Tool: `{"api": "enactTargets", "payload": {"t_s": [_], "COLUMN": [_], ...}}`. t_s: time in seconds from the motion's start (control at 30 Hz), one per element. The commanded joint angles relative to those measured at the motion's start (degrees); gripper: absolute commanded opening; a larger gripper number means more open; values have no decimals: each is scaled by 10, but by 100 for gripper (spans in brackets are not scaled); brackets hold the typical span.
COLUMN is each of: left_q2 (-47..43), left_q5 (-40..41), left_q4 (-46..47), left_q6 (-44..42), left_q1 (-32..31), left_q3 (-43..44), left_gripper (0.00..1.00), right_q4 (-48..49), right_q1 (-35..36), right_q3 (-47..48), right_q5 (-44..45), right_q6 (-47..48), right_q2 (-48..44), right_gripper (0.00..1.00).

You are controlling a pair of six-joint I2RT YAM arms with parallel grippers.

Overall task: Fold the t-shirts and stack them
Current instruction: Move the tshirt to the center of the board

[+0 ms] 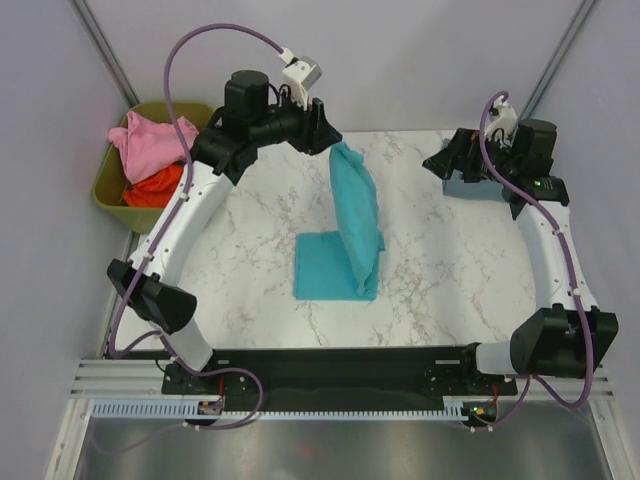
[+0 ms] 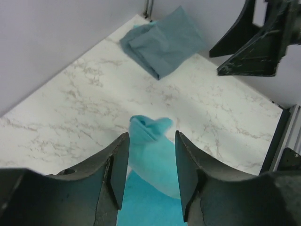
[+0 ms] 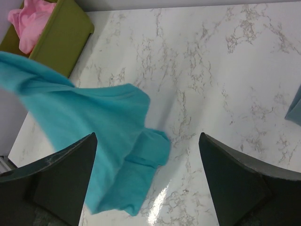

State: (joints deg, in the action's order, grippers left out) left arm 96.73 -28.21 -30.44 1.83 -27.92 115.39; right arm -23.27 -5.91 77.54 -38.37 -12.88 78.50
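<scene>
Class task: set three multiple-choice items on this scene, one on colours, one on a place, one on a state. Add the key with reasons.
1. Which colours of cloth show in the olive-green bin?
A pink and orange-red
B white and black
C yellow and purple

2. Where does the folded grey-blue t-shirt lie?
A in the bin
B on the far right part of the table
C hanging off the table's near edge

3. How is the right claw?
A shut on cloth
B open, gripping nothing
C out of view

Key:
1 A, pink cloth and orange-red cloth fill it.
2 B, it rests flat on the marble there.
3 B, its fingers stand wide apart.
</scene>
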Motion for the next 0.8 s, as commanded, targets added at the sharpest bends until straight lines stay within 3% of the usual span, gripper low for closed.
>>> {"api": "enactTargets", "payload": {"t_s": [0.0,0.13,0.23,0.47,0.7,0.77], "left_q2": [-20,-65,-118,-170,-178,-169], "left_q5": [48,89,124,109,118,77], "left_q4": [-9,-35,-60,-76,-74,-74], "left_q6": [1,-2,3,40,32,37], "left_q1": [1,2,4,21,25,26], "left_q3": [-42,-144,-256,-458,-528,-541], "left_gripper": [62,70,70,66,65,63], "right_q4": [9,10,8,9,45,50], "right_q1": [-4,-2,4,14,18,22], "right_q3": [1,-5,-36,-107,-44,-5], "right_q5": [-22,-59,-81,-113,-154,-161], "right_q6": [12,13,15,22,3,0], "right_q2": [-14,-11,4,117,274,316], "right_gripper": [98,98,98,97,92,91]}}
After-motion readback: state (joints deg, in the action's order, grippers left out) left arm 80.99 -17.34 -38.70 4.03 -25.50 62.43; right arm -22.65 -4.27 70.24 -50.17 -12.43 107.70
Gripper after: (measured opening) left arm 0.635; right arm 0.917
